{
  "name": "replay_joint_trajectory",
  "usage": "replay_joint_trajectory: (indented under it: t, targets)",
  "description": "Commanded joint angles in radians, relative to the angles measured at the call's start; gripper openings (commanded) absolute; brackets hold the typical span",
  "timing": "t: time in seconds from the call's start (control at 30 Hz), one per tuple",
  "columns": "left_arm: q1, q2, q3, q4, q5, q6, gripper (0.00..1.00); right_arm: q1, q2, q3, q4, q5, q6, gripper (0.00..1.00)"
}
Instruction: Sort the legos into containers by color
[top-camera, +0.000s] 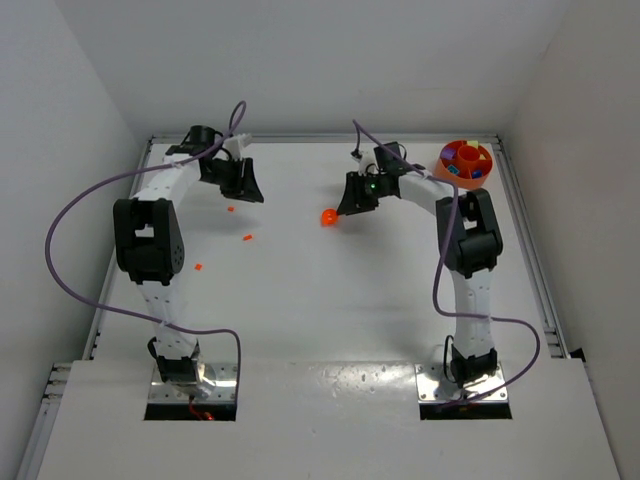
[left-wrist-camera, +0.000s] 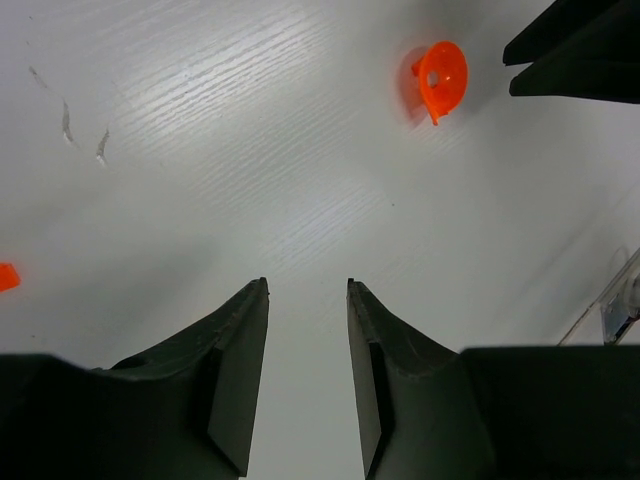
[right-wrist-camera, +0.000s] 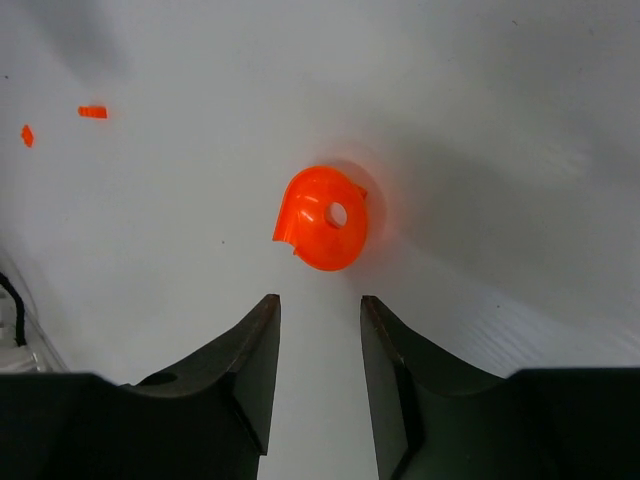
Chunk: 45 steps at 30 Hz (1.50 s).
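Observation:
Three tiny orange-red legos (top-camera: 230, 210) (top-camera: 248, 238) (top-camera: 198, 267) lie scattered on the white table to the left. My left gripper (top-camera: 250, 192) (left-wrist-camera: 307, 285) hangs open above bare table, nothing between its fingers; one orange lego (left-wrist-camera: 6, 276) shows at the left edge of its view. A small round orange plastic piece (top-camera: 329, 217) (right-wrist-camera: 325, 232) (left-wrist-camera: 440, 80) with a hole in it lies mid-table. My right gripper (top-camera: 348, 207) (right-wrist-camera: 320, 298) is open, its tips just short of that piece and not touching it. The orange container (top-camera: 466, 163), holding coloured bits, stands at the far right.
White walls close the table at the back and on both sides. Purple cables loop off both arms. In the left wrist view the right gripper's black fingers (left-wrist-camera: 575, 50) show at the top right. Two orange legos (right-wrist-camera: 92, 112) (right-wrist-camera: 27, 134) lie far left in the right wrist view.

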Motion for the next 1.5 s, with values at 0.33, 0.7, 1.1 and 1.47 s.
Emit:
replay_joint_trajectory:
  t: [0.33, 0.7, 1.1, 1.47]
  targets:
    - [0.009, -0.062, -0.027, 0.030, -0.009, -0.024, 0.43, 0.006, 0.074, 0.002, 0.091, -0.047, 0.119, 0.39]
    - [0.019, -0.062, -0.046, 0.030, -0.018, -0.033, 0.43, 0.006, 0.126, 0.040, 0.131, -0.066, 0.177, 0.39]
    - [0.019, -0.041, -0.057, 0.039, -0.028, -0.043, 0.43, 0.015, 0.126, 0.051, 0.149, -0.044, 0.187, 0.04]
    - [-0.029, -0.157, -0.046, 0.085, -0.043, 0.072, 0.80, -0.017, -0.248, 0.077, -0.023, 0.242, -0.258, 0.00]
